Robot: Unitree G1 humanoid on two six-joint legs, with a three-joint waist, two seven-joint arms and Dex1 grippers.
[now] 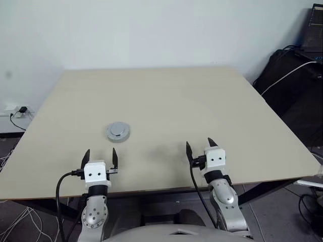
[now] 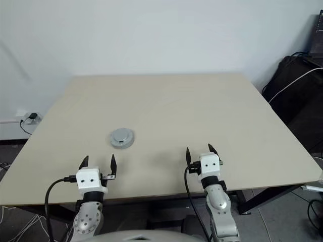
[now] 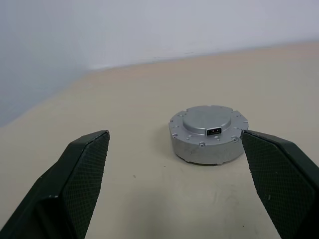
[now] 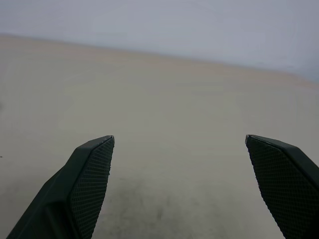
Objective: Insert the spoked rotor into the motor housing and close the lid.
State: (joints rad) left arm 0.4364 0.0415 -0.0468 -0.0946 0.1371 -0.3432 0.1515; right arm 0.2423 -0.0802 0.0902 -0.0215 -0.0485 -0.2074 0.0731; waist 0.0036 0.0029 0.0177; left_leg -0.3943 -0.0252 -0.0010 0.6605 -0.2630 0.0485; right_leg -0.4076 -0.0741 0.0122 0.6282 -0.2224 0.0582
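Observation:
A low round silver-grey drum, the motor housing, sits on the table's left half. The lid lies flat on top of it, smooth face up with a raised centre hub and a small dark socket at its edge. The spoked rotor is hidden or out of view. My left gripper hovers open near the table's front edge, just short of the housing, with nothing between its fingers. My right gripper is open and empty too, farther right over bare tabletop, its fingers spread wide.
The beige table stands against a white wall. Dark bags and a white cable lie on the floor off its right side. A wall socket with cables is at the left.

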